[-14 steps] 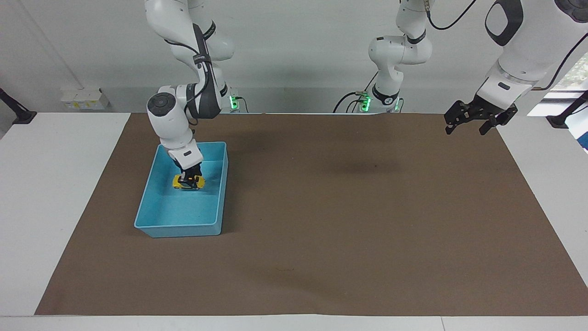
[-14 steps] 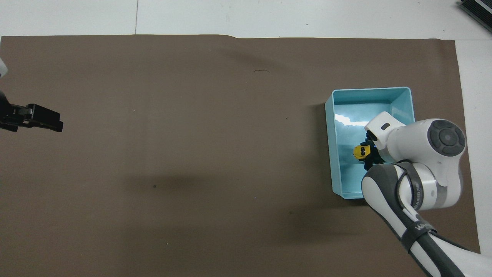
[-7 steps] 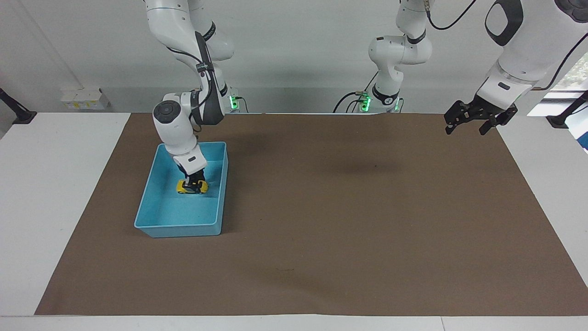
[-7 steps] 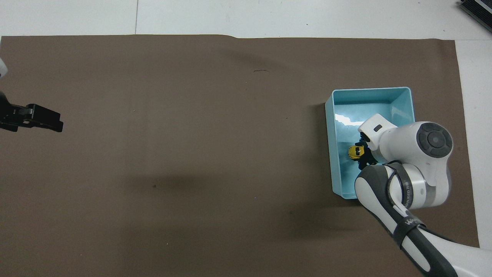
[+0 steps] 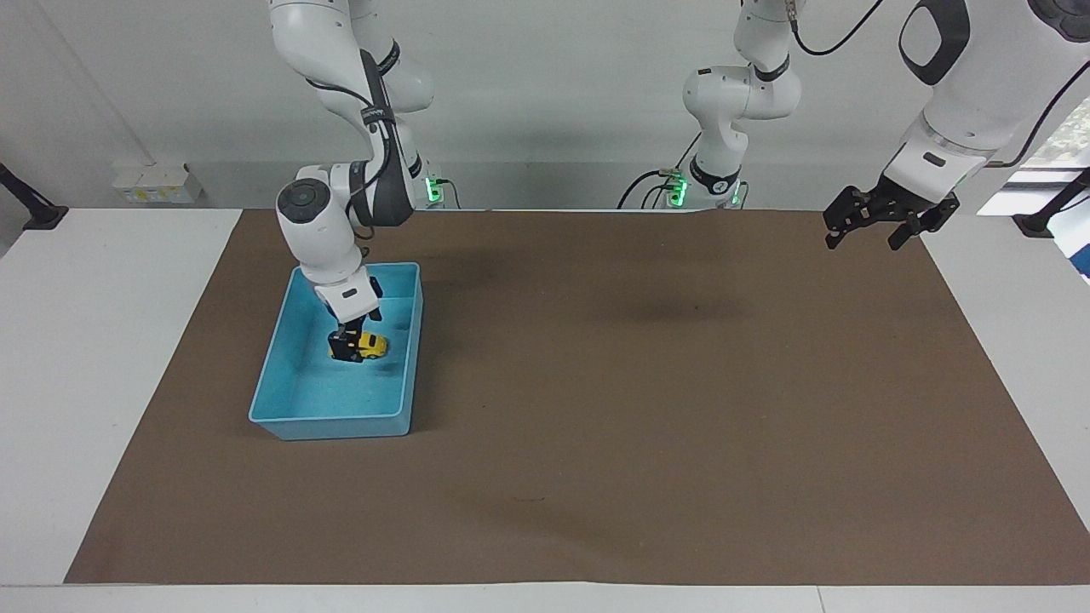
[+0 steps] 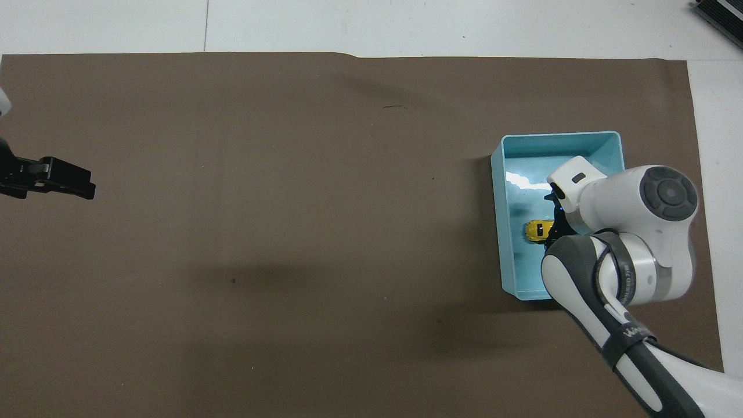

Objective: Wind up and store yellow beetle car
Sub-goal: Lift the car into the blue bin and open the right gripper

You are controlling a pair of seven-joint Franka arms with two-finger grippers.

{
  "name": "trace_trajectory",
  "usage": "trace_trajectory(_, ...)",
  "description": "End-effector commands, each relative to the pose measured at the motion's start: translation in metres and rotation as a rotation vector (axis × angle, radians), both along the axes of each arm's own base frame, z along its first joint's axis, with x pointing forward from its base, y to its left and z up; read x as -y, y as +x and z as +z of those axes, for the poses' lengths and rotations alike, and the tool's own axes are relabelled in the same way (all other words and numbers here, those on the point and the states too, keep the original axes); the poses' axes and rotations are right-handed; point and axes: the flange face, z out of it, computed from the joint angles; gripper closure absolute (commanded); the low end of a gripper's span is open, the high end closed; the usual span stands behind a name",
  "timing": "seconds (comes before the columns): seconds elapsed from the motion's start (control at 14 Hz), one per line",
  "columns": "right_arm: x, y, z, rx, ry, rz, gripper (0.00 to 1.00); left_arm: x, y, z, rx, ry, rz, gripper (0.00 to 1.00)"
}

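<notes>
The yellow beetle car (image 5: pixel 370 345) stands on its wheels on the floor of the blue tray (image 5: pixel 281 409). In the overhead view the car (image 6: pixel 536 229) shows by the tray's (image 6: pixel 500 232) long wall that faces the table's middle. My right gripper (image 5: pixel 353 335) is down inside the tray right beside the car, toward the right arm's end. Its fingers are apart, and one dark fingertip (image 5: pixel 340 350) stands next to the car. From above the right gripper (image 6: pixel 555 225) is mostly hidden under its own wrist. My left gripper (image 5: pixel 877 232) waits open in the air over the mat's edge at the left arm's end, also seen from above (image 6: pixel 58 177).
A brown mat (image 5: pixel 647 383) covers most of the white table. The tray stands on it at the right arm's end, close to the robots. Nothing else lies on the mat.
The right gripper lowered the car to the tray floor, let it go and shifted slightly off it toward the right arm's end. The car stays put. The left arm has not moved.
</notes>
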Motion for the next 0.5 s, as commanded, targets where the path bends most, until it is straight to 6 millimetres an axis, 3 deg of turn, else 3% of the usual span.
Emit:
trace_trajectory(0.0,-0.006,0.016,0.052,-0.023,0.021,-0.072,0.0,-0.003,-0.003,0.005,-0.005,-0.006,0.013,0.0)
trace_trajectory(0.21,0.004,0.028,0.104,-0.021,0.037,-0.137,0.0,-0.003,-0.003,0.004,-0.007,-0.007,0.013,0.0)
trace_trajectory(0.43,0.009,0.022,0.162,-0.02,0.041,-0.26,0.0,-0.003,-0.003,0.005,-0.005,-0.006,0.013,0.0)
